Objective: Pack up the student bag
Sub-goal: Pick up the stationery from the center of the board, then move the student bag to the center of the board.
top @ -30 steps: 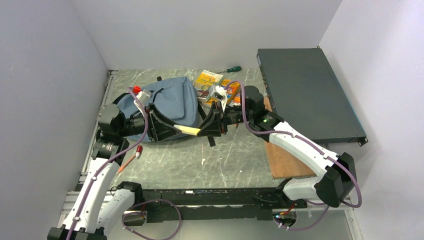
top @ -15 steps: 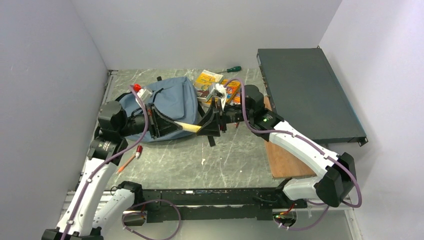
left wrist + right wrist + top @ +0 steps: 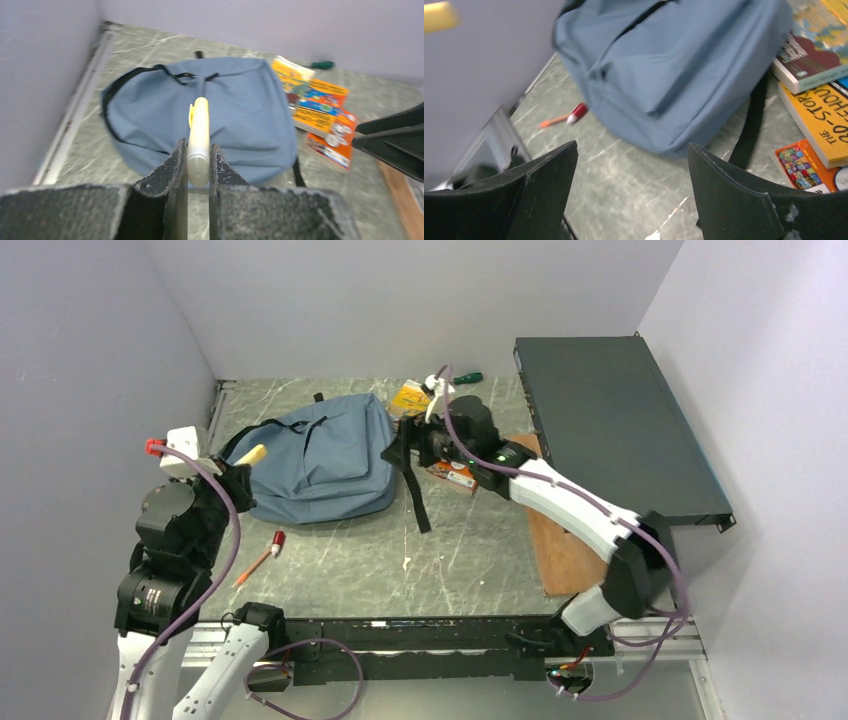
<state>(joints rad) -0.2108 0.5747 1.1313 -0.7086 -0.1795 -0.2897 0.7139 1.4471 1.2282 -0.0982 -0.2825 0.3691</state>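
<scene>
Grey-blue student bag (image 3: 320, 455): lay flat, left of centre in the top view, apparently unpacked.
Left gripper (image 3: 198, 160): clamped on cream marker (image 3: 199, 135), left of bag.
Right gripper (image 3: 632, 150): spread wide, empty.
Remaining: books (image 3: 415, 400), pencil (image 3: 262, 555) outside.

Probably a lab: plain-walled robot test table (image 3: 470, 560)
</scene>
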